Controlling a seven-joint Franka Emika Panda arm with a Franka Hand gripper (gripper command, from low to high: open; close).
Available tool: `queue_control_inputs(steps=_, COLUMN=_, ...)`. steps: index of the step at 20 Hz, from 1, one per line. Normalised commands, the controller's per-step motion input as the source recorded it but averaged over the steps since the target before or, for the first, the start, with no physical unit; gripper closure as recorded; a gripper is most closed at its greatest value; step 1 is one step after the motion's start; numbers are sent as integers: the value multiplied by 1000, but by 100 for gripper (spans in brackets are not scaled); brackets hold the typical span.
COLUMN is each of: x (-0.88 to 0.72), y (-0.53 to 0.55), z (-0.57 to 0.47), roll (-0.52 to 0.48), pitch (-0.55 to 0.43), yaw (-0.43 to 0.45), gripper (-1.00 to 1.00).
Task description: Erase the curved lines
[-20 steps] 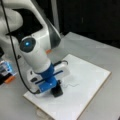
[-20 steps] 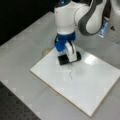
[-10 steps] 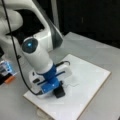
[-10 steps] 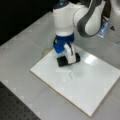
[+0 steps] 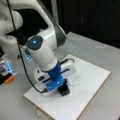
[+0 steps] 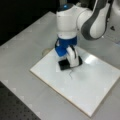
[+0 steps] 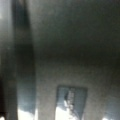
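Note:
A white board (image 5: 93,79) (image 6: 96,83) lies flat on the grey table in both front views. My gripper (image 5: 62,87) (image 6: 70,62) points down over the board's near-left part, shut on a black eraser block (image 5: 65,92) (image 6: 63,65) that rests on the board's surface. The curve lines show as a short, thin dark squiggle (image 6: 71,74) (image 5: 74,85) right beside the eraser, touching or almost touching its edge. The wrist view is dark and blurred, and I cannot make out the board or the eraser in it.
Blue and orange items (image 5: 7,72) sit at a front view's left edge beside the arm's base. A dark perforated surface (image 6: 15,107) borders the table at a front view's bottom left. The board's far half is bare white.
The gripper with the eraser has shifted slightly across the board toward the squiggle. The board has not moved.

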Motion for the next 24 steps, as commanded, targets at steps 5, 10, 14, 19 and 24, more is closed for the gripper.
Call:
queue_control_inputs(steps=5, x=193, y=165, z=-431, roll=99, pitch=-30, yaw=-208, gripper=100)
queue_control_inputs(steps=10, x=362, y=162, z=-457, roll=113, pitch=-6, yaw=-193, gripper=100)
queue_control_inputs(steps=14, x=482, y=159, z=-432, roll=131, pitch=32, yaw=-186, gripper=100)
queue_control_inputs(steps=19, x=524, y=176, z=-389, roll=144, pitch=68, yaw=-192, gripper=100)
queue_control_inputs(steps=24, x=449, y=132, z=-373, roll=146, pitch=89, yaw=-147, gripper=100)
